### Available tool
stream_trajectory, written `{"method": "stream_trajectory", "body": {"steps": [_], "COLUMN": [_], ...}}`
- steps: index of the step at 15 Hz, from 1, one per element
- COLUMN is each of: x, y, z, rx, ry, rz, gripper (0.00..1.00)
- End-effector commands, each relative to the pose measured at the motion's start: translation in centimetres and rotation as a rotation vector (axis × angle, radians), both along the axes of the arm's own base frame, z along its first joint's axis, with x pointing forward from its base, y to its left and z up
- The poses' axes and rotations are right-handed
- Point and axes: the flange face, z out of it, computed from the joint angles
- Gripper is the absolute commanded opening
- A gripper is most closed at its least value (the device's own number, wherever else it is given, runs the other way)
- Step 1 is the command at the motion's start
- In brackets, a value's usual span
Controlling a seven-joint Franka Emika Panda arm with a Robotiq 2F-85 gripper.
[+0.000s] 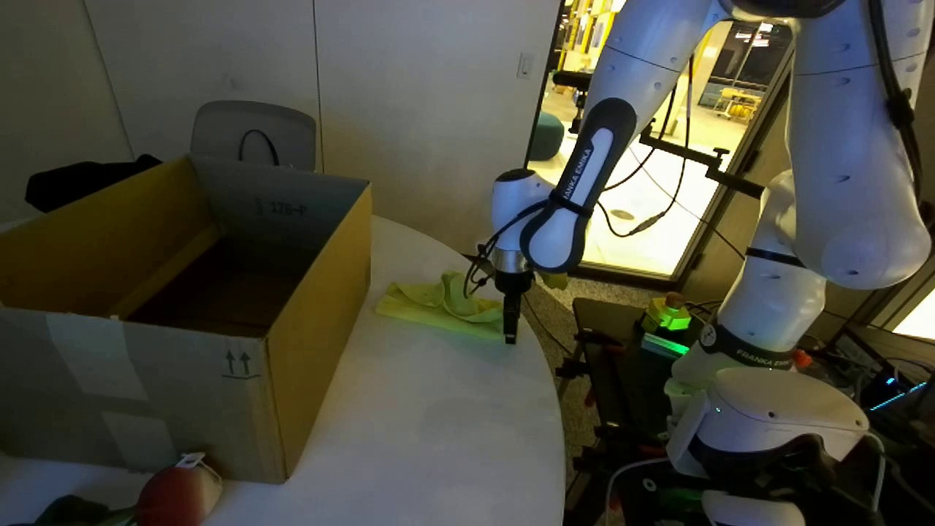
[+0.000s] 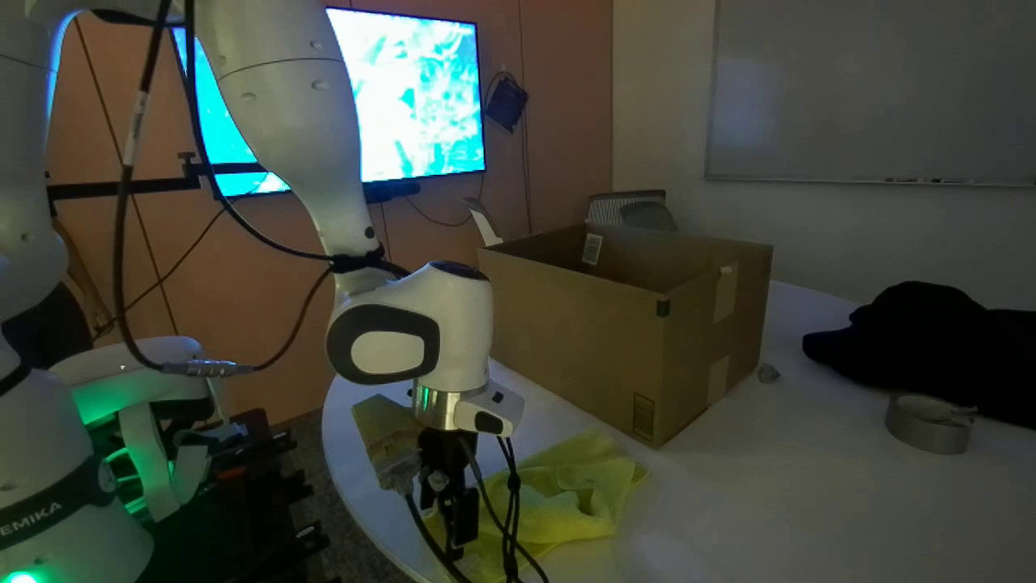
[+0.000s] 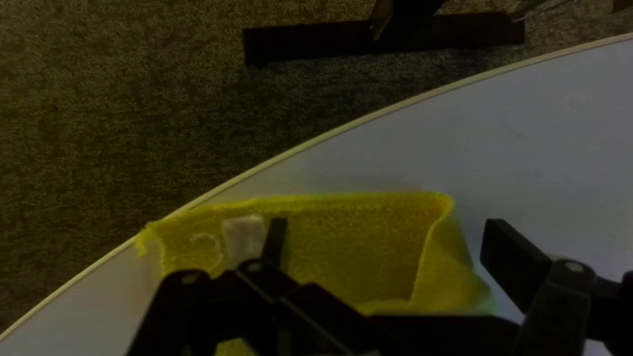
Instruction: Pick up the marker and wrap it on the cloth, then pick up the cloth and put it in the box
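Observation:
The yellow cloth (image 1: 431, 303) lies crumpled on the white table near its edge. It also shows in an exterior view (image 2: 579, 490) and in the wrist view (image 3: 356, 232), where it has a folded right side and a white patch. My gripper (image 3: 388, 242) is open, with one finger over the cloth and the other past its folded side. My gripper points down at the cloth's edge in both exterior views (image 1: 510, 332) (image 2: 460, 522). The marker does not show; it is hidden or out of view. The open cardboard box (image 1: 325, 329) stands beside the cloth; it also shows in an exterior view (image 2: 566, 348).
The curved table edge (image 3: 346, 126) runs close to the cloth, with carpet below. A black garment (image 2: 931, 348) and a grey tape roll (image 2: 927, 425) lie beyond the box. A red and white object (image 1: 179, 493) lies at the box's front. The box walls are high.

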Motion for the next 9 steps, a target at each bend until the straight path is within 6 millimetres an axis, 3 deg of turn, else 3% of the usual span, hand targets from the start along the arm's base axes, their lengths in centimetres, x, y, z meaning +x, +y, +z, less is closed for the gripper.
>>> {"method": "stream_trajectory", "body": {"steps": [1,3,4,5,9], "x": [1.06,1.26,1.35,1.43,1.79], "y": [-1.33,-1.7,-1.82,-1.91,-2.29], "z": [-1.64,-2.21,-2.3,-2.4,-1.84], "rx": [-0.038,-0.046,-0.045,-0.046,-0.051], "ry": [-0.054,-0.063,-0.063,-0.061,-0.051], "rz": [0.038,0.045,0.047,0.048,0.056], "gripper": [1.0,1.0,0.75,0.73,0.42]}}
